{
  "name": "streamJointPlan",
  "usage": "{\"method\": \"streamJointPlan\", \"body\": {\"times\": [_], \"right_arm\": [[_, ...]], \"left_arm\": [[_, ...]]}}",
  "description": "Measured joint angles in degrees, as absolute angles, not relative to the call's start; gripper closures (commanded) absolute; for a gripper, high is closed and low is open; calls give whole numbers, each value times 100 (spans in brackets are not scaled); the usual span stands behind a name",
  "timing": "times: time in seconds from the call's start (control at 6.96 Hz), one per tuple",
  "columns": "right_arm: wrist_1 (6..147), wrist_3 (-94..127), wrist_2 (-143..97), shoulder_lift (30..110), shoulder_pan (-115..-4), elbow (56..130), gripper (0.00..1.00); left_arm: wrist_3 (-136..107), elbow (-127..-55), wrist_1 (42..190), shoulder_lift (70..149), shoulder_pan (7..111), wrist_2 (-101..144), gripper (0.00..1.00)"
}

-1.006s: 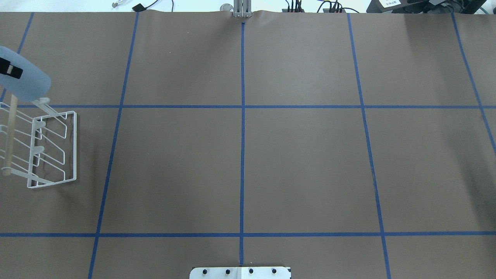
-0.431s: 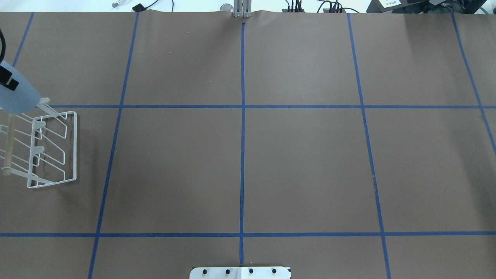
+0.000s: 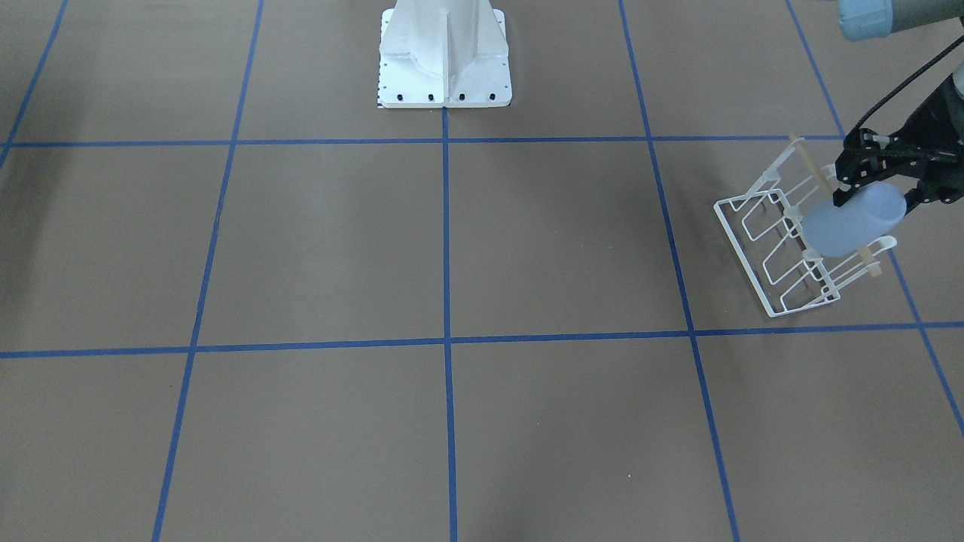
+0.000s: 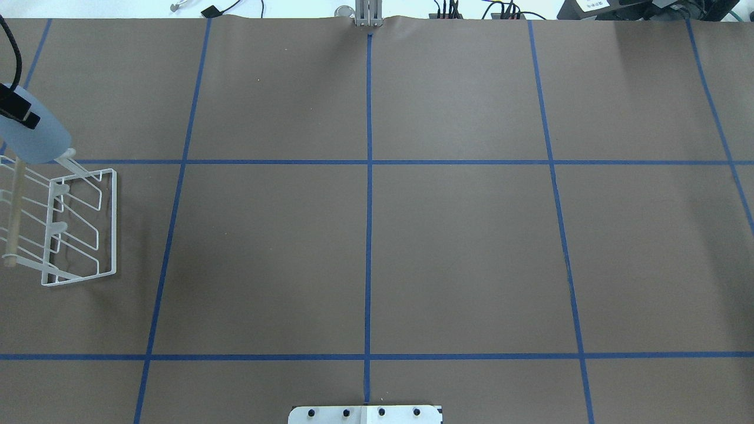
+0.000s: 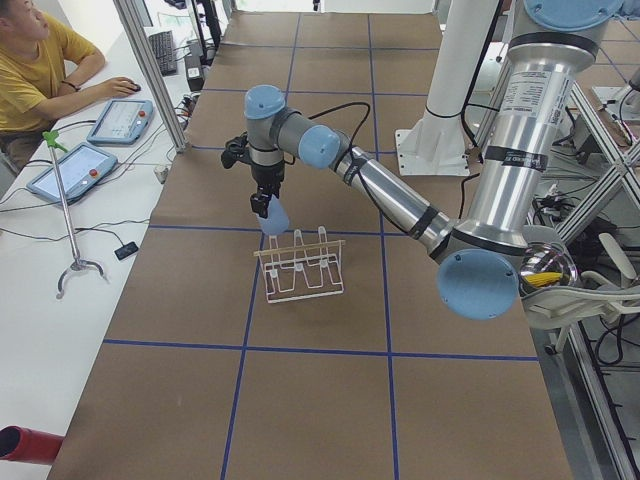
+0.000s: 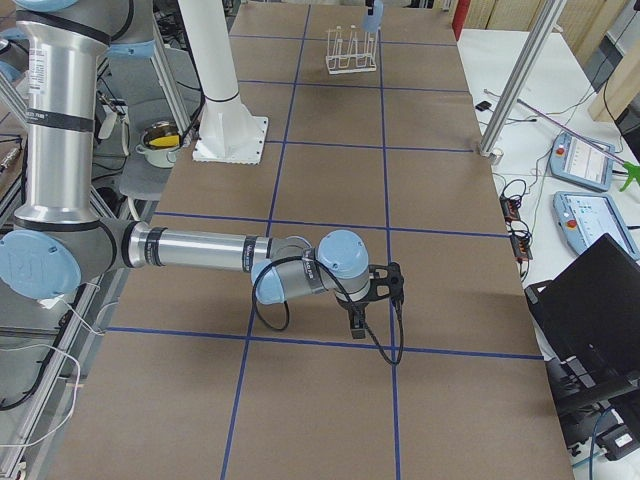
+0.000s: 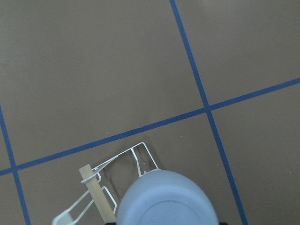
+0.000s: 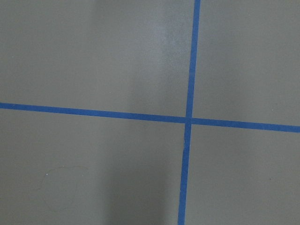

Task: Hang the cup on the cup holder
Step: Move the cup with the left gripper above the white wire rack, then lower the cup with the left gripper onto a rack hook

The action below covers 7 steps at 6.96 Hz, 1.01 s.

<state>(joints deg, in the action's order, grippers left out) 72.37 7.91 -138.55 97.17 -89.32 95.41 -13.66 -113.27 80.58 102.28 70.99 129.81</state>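
My left gripper [image 3: 876, 194] is shut on the cup [image 3: 849, 222], a pale blue-grey tumbler held nearly upright. The cup hangs just above the end of the cup holder [image 3: 774, 248] that is farthest from the robot, a white wire rack with a wooden rod [image 3: 809, 167]. In the overhead view the cup [image 4: 36, 136] sits at the left edge over the rack [image 4: 82, 224], with one black finger [image 4: 17, 111] on it. The left wrist view shows the cup's base [image 7: 166, 199] over the rack's end [image 7: 136, 161]. My right gripper [image 6: 358, 325] hovers low over bare table; I cannot tell whether it is open or shut.
The white robot pedestal [image 3: 444, 53] stands at the table's near edge, mid-table. Blue tape lines grid the brown table [image 4: 459, 247]. A seated operator [image 5: 35, 60] and teach pendants [image 5: 75, 165] are on a side bench beyond the far edge.
The cup in my left gripper first shifted toward the view's left edge and lower over the rack's end, then came back slightly right. It looks smaller than a second ago.
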Motion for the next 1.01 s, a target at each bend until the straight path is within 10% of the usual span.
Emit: {"method": "streamJointPlan", "body": {"times": [1.01], "right_arm": [[7576, 449, -13655, 9745, -9029, 9693, 0]], "left_arm": [[-2037, -10698, 9423, 10061, 6847, 12946, 100]]}}
